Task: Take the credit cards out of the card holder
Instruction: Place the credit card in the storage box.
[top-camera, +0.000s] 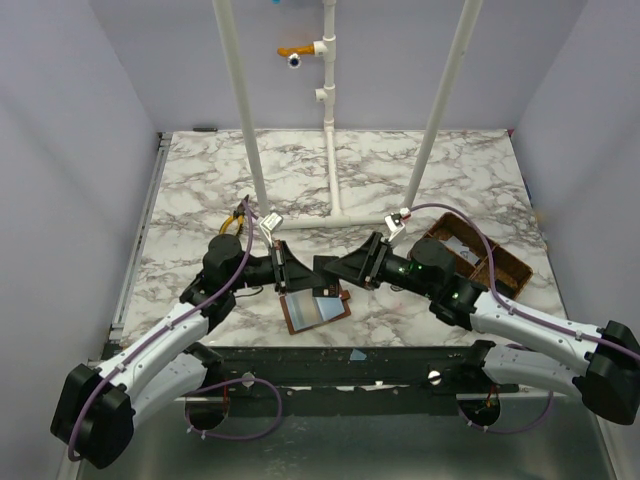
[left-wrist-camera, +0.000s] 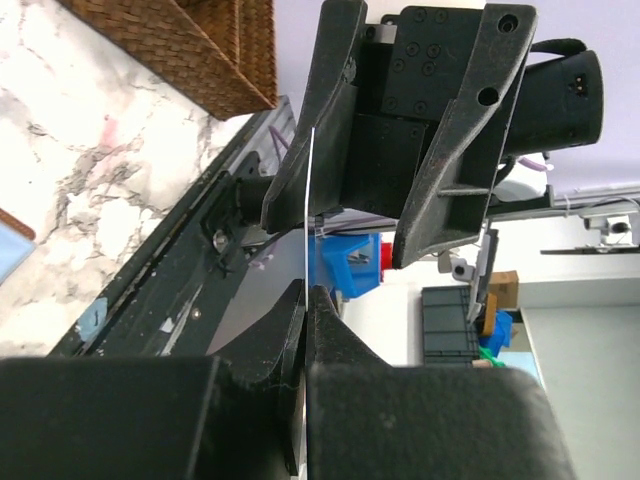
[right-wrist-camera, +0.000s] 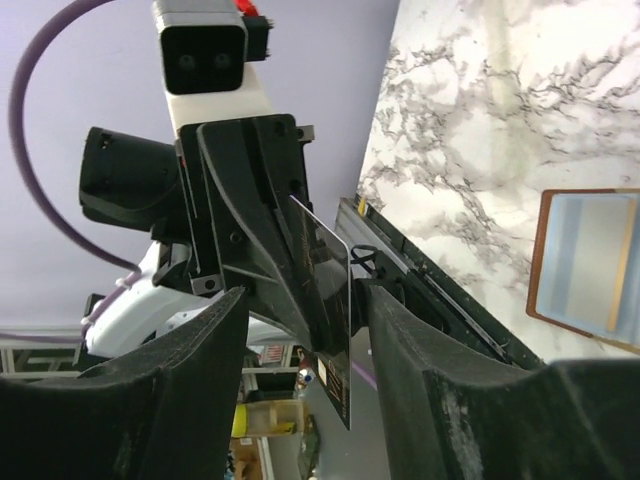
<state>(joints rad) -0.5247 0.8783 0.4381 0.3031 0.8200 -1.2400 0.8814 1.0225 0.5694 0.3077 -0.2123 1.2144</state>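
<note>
**Left tool**: the fingers are pinched together on a dark credit card. From the left wrist view I see it edge-on, as a thin pale line. The card is held roughly flat in the air above the bench.

**Right tool**: the fingers are spread wide, with the same card between them. It is not gripping anything. The two tools face each other nose to nose over the near middle of the bench.

**Card holder**: it lies opened flat on the bench, just nearer to the arm bases than the meeting tools. It has a brown border, and the blue-grey clear pockets face up. The right wrist view shows a yellowish strip along one edge of a pocket. I cannot tell whether that is a card.

**Woven basket**: brown and divided, it sits on the right side of the bench beside the right arm, well apart from the card holder. Something pale and flat lies in one rear compartment, too small to identify.

**Surface:** white marble pattern with grey veining. A black rail runs along the near edge, where the arm bases sit.

**Room:** plain pale lilac walls on three sides. A white pipe frame stands at the rear of the bench. It has two slanting legs and a centre post with an orange fitting high up.
</note>
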